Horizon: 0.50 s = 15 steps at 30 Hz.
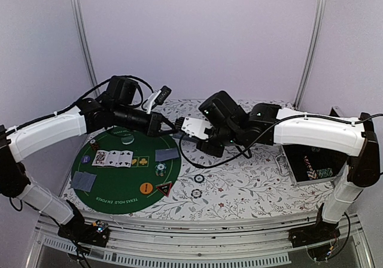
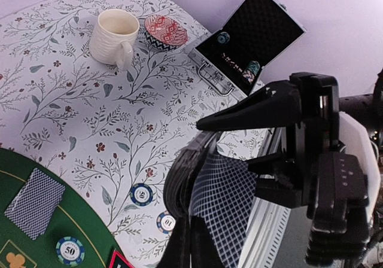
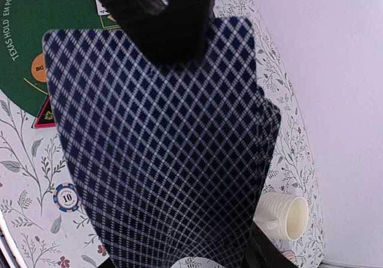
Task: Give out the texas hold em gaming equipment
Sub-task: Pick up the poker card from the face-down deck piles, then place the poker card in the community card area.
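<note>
Lettering on the green mat [image 1: 105, 181] reads TEXAS HOLD EM POKER along its rim, and everything here is placed from that mat. Above its far right edge the two arms meet in the air. The right gripper [image 1: 203, 133] is clamped on a fan of cards [image 3: 161, 160] with dark blue lattice backs. The left gripper [image 1: 178, 124] has its fingers [image 3: 155, 17] pressed together, pinching the top edge of the front card [image 2: 222, 199] of that fan. On the mat lie a row of face-up cards [image 1: 112, 158], a face-down card [image 1: 167, 154] at its right side, another face-down card [image 1: 84, 181] at its left, a clear disc [image 1: 127, 139] near its far edge, and a chip marked 50 [image 2: 70, 251]. Near its front edge sit an orange disc [image 3: 39, 67], printed BIG with the rest cut off, and a black-and-red triangular marker [image 1: 164, 189]. Just off the mat's right edge, on the floral cloth [image 1: 251, 184], rest a second chip marked 50 [image 2: 142, 193] and a chip marked 10 [image 2: 166, 222]. Well to the right of the mat an open metal case [image 2: 263, 26] holds more chips, and beside the case stand a cream mug [image 2: 114, 34] and a red-patterned dish [image 2: 166, 30]
</note>
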Each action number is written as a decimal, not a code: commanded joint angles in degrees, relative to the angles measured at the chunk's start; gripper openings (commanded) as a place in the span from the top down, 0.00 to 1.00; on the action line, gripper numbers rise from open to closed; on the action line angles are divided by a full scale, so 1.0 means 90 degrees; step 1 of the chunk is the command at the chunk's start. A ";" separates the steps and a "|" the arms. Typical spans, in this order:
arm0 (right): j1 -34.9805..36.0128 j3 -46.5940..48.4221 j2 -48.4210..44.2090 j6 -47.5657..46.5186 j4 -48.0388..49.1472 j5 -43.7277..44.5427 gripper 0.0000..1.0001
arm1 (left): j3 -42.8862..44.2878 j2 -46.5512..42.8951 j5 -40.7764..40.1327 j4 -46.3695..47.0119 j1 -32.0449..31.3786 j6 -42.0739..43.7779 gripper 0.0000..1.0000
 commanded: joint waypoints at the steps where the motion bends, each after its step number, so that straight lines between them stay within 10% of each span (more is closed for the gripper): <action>1: -0.0102 -0.0142 -0.0119 0.0125 0.0176 0.0077 0.54 | -0.0017 -0.0302 -0.0107 0.0057 0.0042 0.0098 1.00; 15: -0.0539 -0.0482 -0.0342 0.0374 0.0237 -0.0062 0.54 | 0.0142 -0.0817 -0.0922 -0.0334 0.0426 0.0047 1.00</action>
